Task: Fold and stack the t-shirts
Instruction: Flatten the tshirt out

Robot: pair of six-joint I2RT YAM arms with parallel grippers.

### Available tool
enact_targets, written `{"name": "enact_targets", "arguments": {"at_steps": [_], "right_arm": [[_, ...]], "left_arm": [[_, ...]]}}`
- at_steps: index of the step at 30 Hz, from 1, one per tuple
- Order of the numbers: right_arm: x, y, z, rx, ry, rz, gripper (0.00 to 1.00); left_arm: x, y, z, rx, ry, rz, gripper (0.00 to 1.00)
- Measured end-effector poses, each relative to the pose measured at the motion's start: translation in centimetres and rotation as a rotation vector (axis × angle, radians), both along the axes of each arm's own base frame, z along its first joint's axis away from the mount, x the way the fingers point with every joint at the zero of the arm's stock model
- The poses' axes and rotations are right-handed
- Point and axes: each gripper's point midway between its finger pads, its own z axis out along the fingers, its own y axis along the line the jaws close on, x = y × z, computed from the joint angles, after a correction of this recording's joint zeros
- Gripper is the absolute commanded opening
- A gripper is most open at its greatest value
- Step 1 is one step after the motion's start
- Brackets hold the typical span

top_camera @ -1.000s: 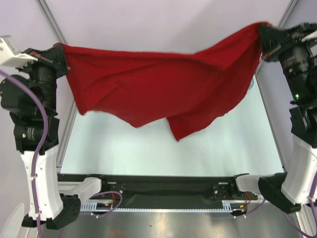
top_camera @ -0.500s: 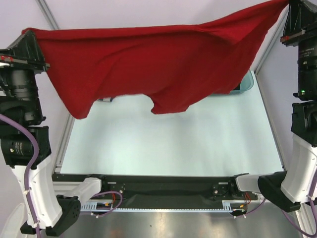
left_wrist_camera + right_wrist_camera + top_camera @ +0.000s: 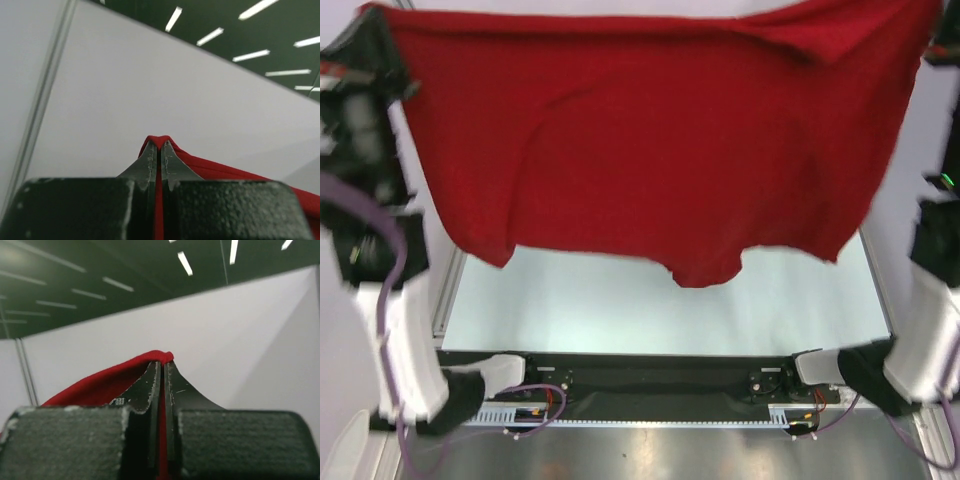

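Above the worktop [image 3: 620, 310]: red t-shirt [image 3: 650, 150] hangs spread wide in the air, clear of the surface, and hides the whole far part of the worktop. Lower hem uneven, one lobe dipping near centre. Left arm [image 3: 390, 300] blurred, upright along the left edge. Right arm [image 3: 930, 330] partly cut off by the frame. Grip points hard to make out from above. Wrist views: left fingers [image 3: 146, 165] pinched narrow on a red fold; right fingers [image 3: 147, 387] likewise, cloth peeking past the tips.

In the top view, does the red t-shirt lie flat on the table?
No, the red t-shirt hangs spread out in the air above the table, and its lower edge does not touch the surface.
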Motion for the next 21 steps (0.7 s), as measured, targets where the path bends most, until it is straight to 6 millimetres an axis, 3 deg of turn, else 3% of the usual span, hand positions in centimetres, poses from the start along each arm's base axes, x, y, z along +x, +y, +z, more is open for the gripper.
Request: {"name": "enact_targets", "arguments": {"at_steps": [1,3,5,7,9,10,12,14,15,17,18,20,21], "right_arm": [[1.6,0.4,-0.1,-0.004,0.012,0.000,0.00],[6.1,1.4,-1.9,-0.021,0.088,-0.002,0.00],[10.8,2.3,-5.7,-0.057,0.221,-0.011,0.00],[14.2,2.9,-10.4,-0.093,0.365,-0.026,0.00],[14.8,2.8,-13.8,-0.118,0.463,-0.041,0.00],[14.1,2.4,-14.6,-0.123,0.487,-0.052,0.00],[10.6,1.4,-13.6,-0.112,0.458,-0.065,0.00],[5.7,0.2,-10.9,-0.087,0.361,-0.072,0.00],[1.9,-0.7,-9.0,-0.067,0.278,-0.073,0.00],[-3.4,-1.9,-6.5,-0.039,0.156,-0.077,0.00],[-6.0,-2.5,-5.3,-0.025,0.091,-0.080,0.00],[-10.5,-3.6,-2.7,0.006,-0.053,-0.092,0.00],[-11.5,-3.9,-2.0,0.014,-0.095,-0.097,0.00]], "left_arm": [[3.2,-0.4,-0.8,0.003,0.049,-0.011,0.00],[7.5,-0.7,-2.9,0.006,0.139,-0.024,0.00],[11.7,-1.1,-7.4,0.006,0.290,-0.033,0.00],[12.8,-1.1,-11.1,-0.004,0.393,-0.037,0.00],[10.8,-0.8,-13.7,-0.013,0.452,-0.032,0.00],[8.8,-0.7,-13.9,-0.018,0.445,-0.029,0.00],[3.0,-0.1,-12.0,-0.027,0.360,-0.020,0.00],[-3.0,0.4,-8.9,-0.036,0.220,-0.011,0.00],[-6.4,0.7,-7.1,-0.039,0.137,-0.006,0.00],[-12.9,1.2,-3.6,-0.048,-0.043,0.000,0.00],[-15.2,1.4,-2.2,-0.053,-0.118,0.002,0.00],[-17.3,1.6,-0.6,-0.058,-0.209,0.011,0.00],[-17.0,1.7,-0.3,-0.059,-0.223,0.015,0.00]]}}
